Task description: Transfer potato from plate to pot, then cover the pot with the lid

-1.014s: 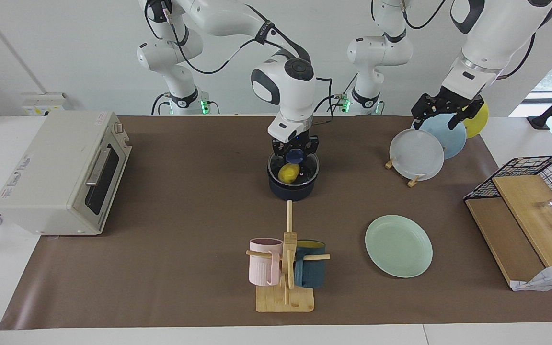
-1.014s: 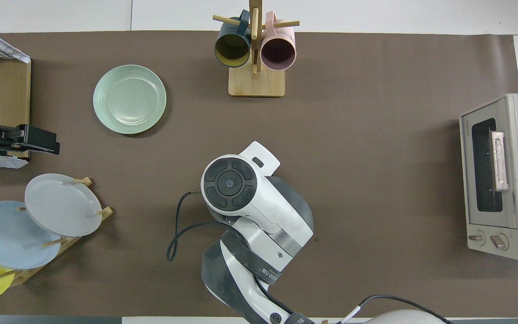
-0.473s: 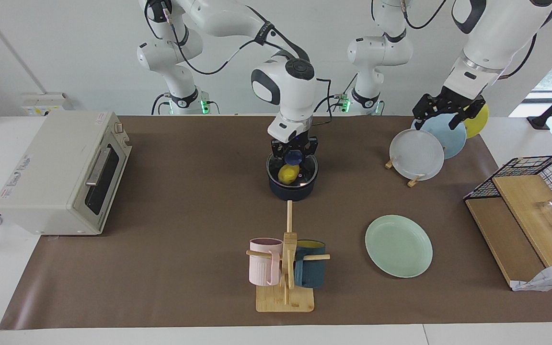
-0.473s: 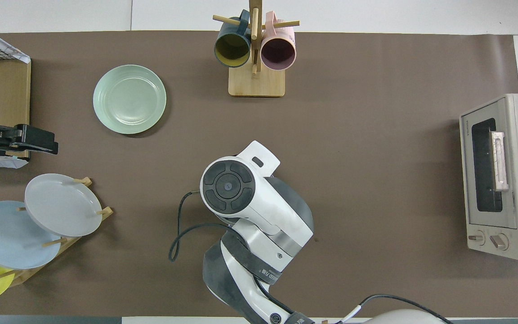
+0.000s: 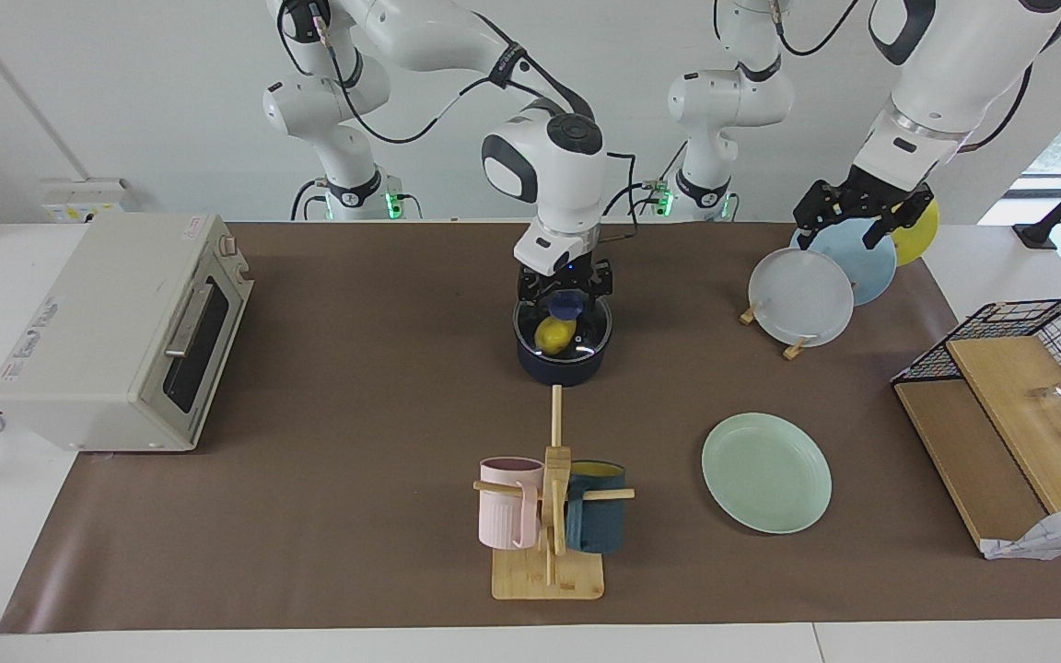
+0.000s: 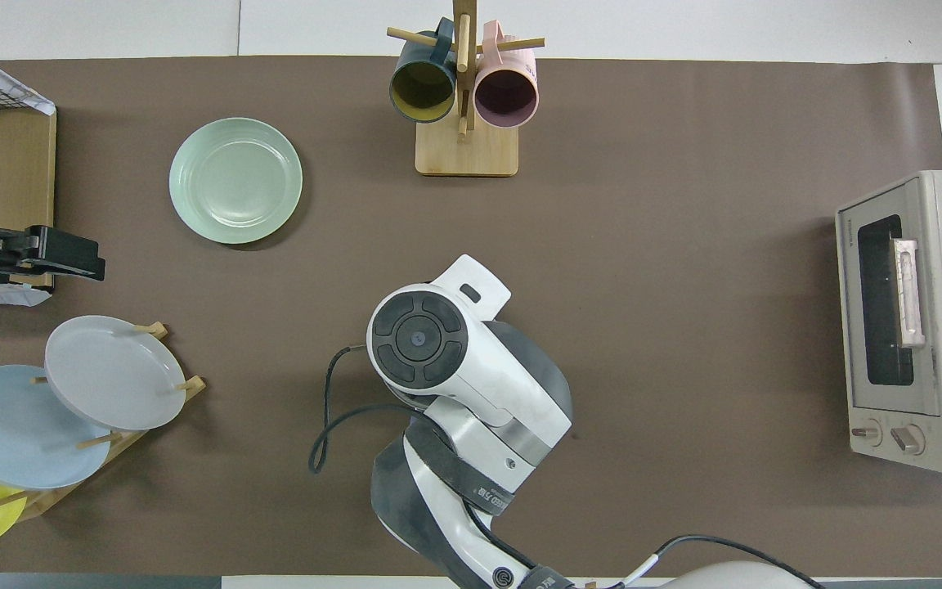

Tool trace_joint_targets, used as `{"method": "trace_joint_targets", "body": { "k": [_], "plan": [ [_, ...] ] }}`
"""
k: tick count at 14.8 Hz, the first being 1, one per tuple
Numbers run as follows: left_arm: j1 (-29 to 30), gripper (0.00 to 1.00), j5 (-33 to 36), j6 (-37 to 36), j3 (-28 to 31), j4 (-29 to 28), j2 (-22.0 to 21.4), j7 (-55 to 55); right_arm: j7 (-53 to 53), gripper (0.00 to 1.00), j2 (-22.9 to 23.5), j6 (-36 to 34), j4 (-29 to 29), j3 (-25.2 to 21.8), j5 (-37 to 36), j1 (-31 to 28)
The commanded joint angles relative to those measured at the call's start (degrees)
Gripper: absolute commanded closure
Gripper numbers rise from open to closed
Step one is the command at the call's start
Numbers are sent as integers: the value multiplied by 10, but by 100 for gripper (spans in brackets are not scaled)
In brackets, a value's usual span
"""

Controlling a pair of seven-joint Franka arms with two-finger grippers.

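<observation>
Fingers (image 5: 597, 283) of the right gripper (image 5: 565, 293) stand on either side of the blue knob of the lid (image 5: 564, 322), though whether they press the knob or only flank it cannot be told. That lid, clear glass with a metal rim, sits on the pot (image 5: 563, 354), and the potato (image 5: 553, 333) shows yellow through the glass, inside the pot. From overhead the right arm's wrist covers the pot, so nothing of it shows there.

Taking the pot as the landmark: the plate (image 5: 766, 471) lies flat and bare on the brown mat (image 5: 355, 414), farther from the robots than the pot and toward the left arm's end of the table; from overhead it shows as a pale green disc (image 6: 235, 180). A wooden mug stand (image 5: 549, 543) stands farther from the robots than the pot, almost in line with it, with a pink mug (image 5: 508, 502) and a dark teal mug (image 5: 597, 506) hung on its pegs. A toaster oven (image 5: 121, 327) sits toward the right arm's end of the table. Toward the left arm's end, about level with the pot, a wooden rack holds a grey plate (image 5: 799, 296), a light blue plate (image 5: 862, 262) and a yellow plate (image 5: 919, 230) upright.

The left gripper (image 5: 848, 216) hangs in the air beside that rack, waiting, its fingers spread and holding nothing.
</observation>
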Motion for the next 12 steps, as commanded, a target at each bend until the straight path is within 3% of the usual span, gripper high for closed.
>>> {"method": "trace_joint_targets", "body": {
  "k": [1,6,12],
  "plan": [
    [6,0,-3,-3,-2,3,1,3,4,0,-10,-22,26,0,-13,-19],
    [2,0,-2,-4,-2,3,1,2,-95,0,-38,-149,108,-2,-3,-111],
    [1,0,-3,-5,-3,3,1,0,-254,0,-117,-261,109,-5,38,-254]
  ]
}}
